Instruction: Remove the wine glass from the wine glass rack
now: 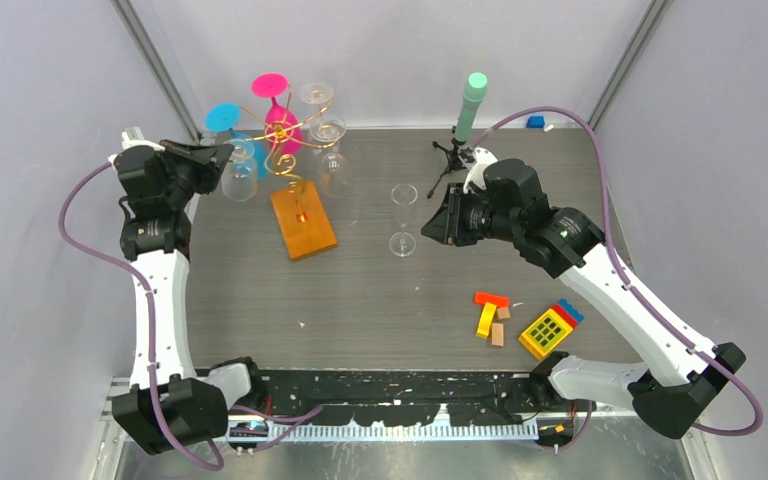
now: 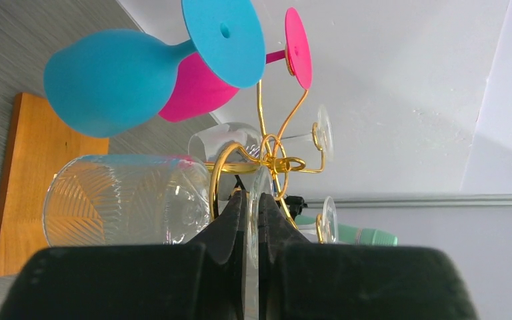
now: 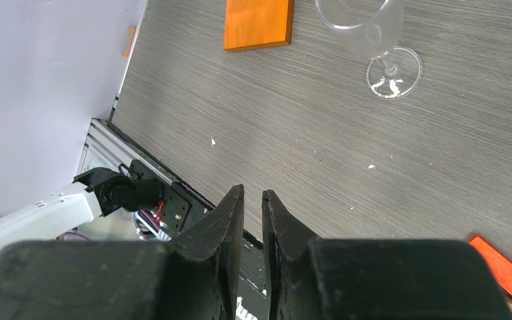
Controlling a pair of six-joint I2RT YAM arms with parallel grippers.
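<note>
My left gripper (image 2: pixel 251 198) is clamped on the thin foot of a clear wine glass (image 2: pixel 127 200) with a ribbed bowl. A gold loop of the wine glass rack (image 1: pixel 303 222) circles its stem, at the far left of the table (image 1: pixel 380 300).

Only my left wrist view shows that pinch. From overhead my fingers hide it. The overhead view alone shows the rack's whole orange base, and both it and my right wrist view show a clear standing glass (image 1: pixel 403 215) apart from the rack, just beside my right gripper (image 3: pixel 253 195). Its fingers stand a narrow slit apart with nothing between them.

I count five glasses on the one rack: one blue glass (image 2: pixel 107 80), one pink glass (image 2: pixel 197 90) and three clear ones. One more stands on the table.
</note>
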